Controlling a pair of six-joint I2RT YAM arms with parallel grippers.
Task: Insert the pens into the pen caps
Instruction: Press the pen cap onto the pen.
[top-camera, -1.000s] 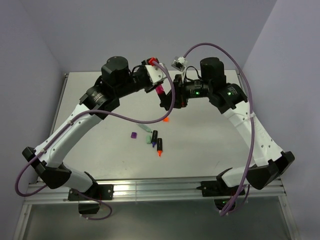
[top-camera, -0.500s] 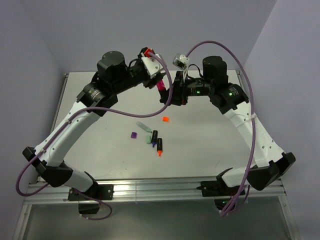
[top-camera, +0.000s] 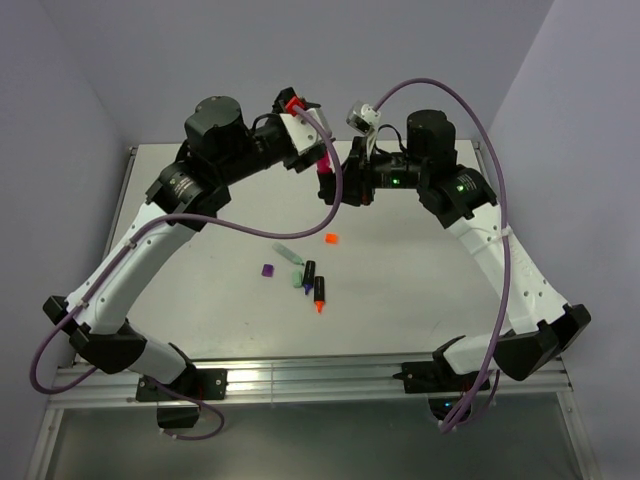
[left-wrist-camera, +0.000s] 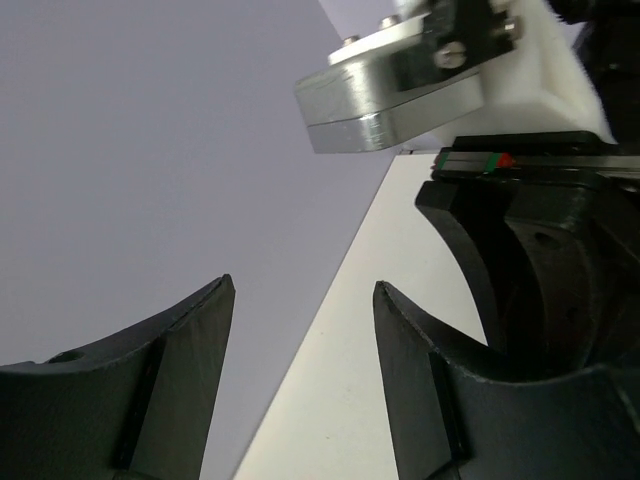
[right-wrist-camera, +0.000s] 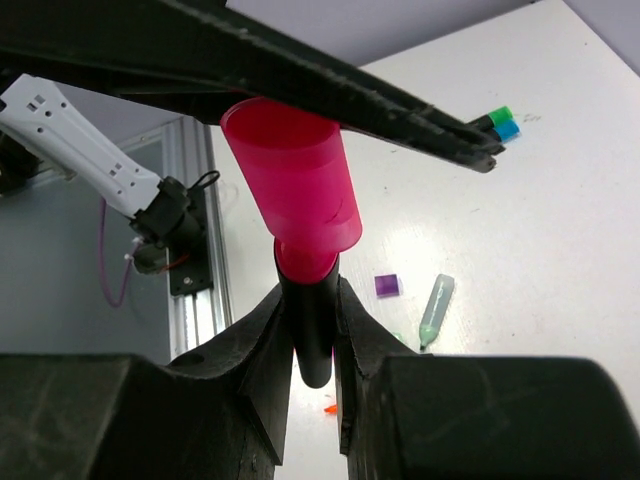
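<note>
My right gripper (top-camera: 337, 188) (right-wrist-camera: 312, 292) is shut on the black barrel of a pink pen (right-wrist-camera: 313, 330) and holds it upright above the table. A pink cap (right-wrist-camera: 295, 180) (top-camera: 323, 166) sits over its tip. My left gripper (top-camera: 311, 152) (left-wrist-camera: 300, 290) is open and empty, just left of the pink cap. On the table lie an orange cap (top-camera: 331, 238), a purple cap (top-camera: 267, 270) (right-wrist-camera: 387, 285), a pale green piece (top-camera: 290, 253) (right-wrist-camera: 437, 307) and a cluster of pens (top-camera: 309, 277), one of them orange-tipped (top-camera: 320, 295). Green and blue pen tips (right-wrist-camera: 500, 121) show in the right wrist view.
The white table (top-camera: 420, 280) has a metal rail (top-camera: 300, 380) along its near edge. Purple walls close in at the back and both sides. Purple cables (top-camera: 250, 232) hang from both arms over the table.
My left gripper has drawn back up, away from the pink pen. The pink cap stays on the pen in my right gripper, which rose slightly.
</note>
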